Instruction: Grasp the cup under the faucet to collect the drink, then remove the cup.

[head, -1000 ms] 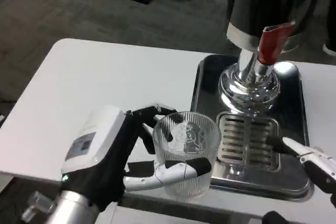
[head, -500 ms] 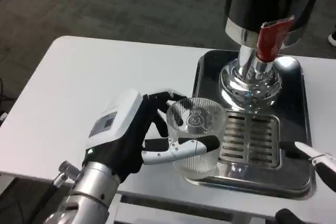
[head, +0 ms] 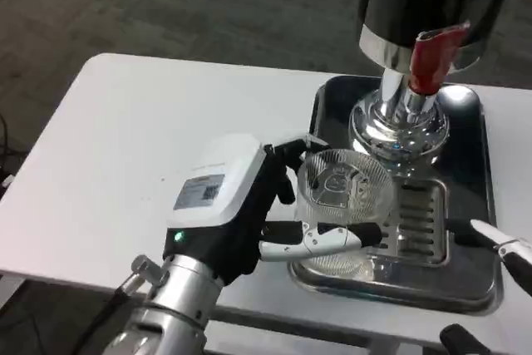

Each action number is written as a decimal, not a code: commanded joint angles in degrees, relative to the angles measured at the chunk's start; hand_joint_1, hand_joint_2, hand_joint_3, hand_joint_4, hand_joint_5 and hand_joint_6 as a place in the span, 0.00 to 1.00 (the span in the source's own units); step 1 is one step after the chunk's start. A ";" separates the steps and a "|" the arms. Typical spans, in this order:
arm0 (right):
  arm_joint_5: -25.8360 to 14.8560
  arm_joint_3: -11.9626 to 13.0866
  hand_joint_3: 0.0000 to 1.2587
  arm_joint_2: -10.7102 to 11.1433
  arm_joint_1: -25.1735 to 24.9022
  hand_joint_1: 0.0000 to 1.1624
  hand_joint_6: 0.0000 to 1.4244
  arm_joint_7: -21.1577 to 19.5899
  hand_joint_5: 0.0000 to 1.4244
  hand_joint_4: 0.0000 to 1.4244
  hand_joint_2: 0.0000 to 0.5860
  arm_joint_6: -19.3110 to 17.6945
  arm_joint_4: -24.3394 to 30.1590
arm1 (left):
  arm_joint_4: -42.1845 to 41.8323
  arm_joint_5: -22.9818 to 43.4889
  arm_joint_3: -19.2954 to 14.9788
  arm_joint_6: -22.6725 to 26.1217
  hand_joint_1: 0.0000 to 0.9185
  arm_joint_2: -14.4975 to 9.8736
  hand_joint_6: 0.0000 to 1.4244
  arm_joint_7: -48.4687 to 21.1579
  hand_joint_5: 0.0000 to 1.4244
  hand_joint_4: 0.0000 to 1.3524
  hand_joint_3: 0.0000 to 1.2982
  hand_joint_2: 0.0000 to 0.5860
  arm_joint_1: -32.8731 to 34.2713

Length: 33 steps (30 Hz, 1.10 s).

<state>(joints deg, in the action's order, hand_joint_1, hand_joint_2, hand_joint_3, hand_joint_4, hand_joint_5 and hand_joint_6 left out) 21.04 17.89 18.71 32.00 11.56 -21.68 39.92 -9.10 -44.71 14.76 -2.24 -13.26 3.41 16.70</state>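
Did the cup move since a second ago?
Yes. The left hand has carried the cup to the right, over the tray's edge and toward the grate below the red tap.

The cup (head: 343, 197) is clear, ribbed plastic or glass. The tray (head: 480, 276) and faucet base (head: 399, 126) are polished, mirror-bright metal; the lever (head: 431, 60) is glossy red plastic. The counter (head: 125, 147) is smooth matt white. The left hand (head: 241, 205) has a white plastic back.
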 commanded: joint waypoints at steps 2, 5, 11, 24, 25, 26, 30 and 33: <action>-0.52 0.23 0.13 0.11 0.89 0.38 0.12 -0.05 0.12 0.14 0.59 -1.13 -0.44 | 4.25 -2.07 1.31 -0.49 0.55 -0.02 0.36 3.35 0.51 0.52 0.48 0.16 1.19; -0.68 0.35 0.13 0.17 1.07 0.37 0.12 -0.04 0.12 0.14 0.60 -1.22 -0.55 | 7.49 -2.34 2.19 -0.59 0.55 0.44 0.35 5.24 0.51 0.52 0.48 0.16 2.71; -0.87 0.33 0.13 0.30 1.08 0.37 0.12 0.01 0.12 0.14 0.60 -1.38 -0.92 | 12.27 -2.57 4.28 -1.01 0.54 1.20 0.35 8.34 0.51 0.52 0.47 0.16 4.67; -1.35 0.50 0.13 0.82 0.90 0.37 0.12 0.16 0.12 0.15 0.60 -1.33 -1.84 | 16.14 -0.51 5.50 -2.11 0.48 2.40 0.34 10.89 0.50 0.51 0.46 0.19 6.30; -1.37 0.48 0.13 0.87 0.83 0.37 0.12 0.16 0.12 0.15 0.60 -1.32 -1.94 | 16.34 -0.45 5.56 -2.07 0.47 2.45 0.34 10.73 0.50 0.50 0.46 0.19 6.45; -1.36 0.46 0.13 0.93 0.75 0.37 0.12 0.15 0.12 0.15 0.60 -1.31 -2.01 | 16.54 -0.50 5.73 -2.09 0.47 2.46 0.34 10.53 0.50 0.50 0.46 0.20 6.62; -1.38 0.40 0.13 1.18 0.45 0.37 0.12 0.14 0.12 0.15 0.60 -1.12 -2.05 | 17.24 -1.25 6.91 -1.49 0.47 2.37 0.33 9.07 0.50 0.50 0.46 0.20 7.49; -1.44 0.44 0.13 1.25 0.55 0.37 0.12 0.10 0.12 0.15 0.60 -1.05 -2.07 | 17.83 -1.13 7.52 -1.03 0.46 2.30 0.33 8.55 0.49 0.48 0.46 0.21 7.98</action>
<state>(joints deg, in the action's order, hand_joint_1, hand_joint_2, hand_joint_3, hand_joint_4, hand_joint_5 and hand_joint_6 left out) 20.31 17.91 19.87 32.01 11.58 -22.07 38.26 6.46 -45.13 21.10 -4.88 -10.35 14.87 25.88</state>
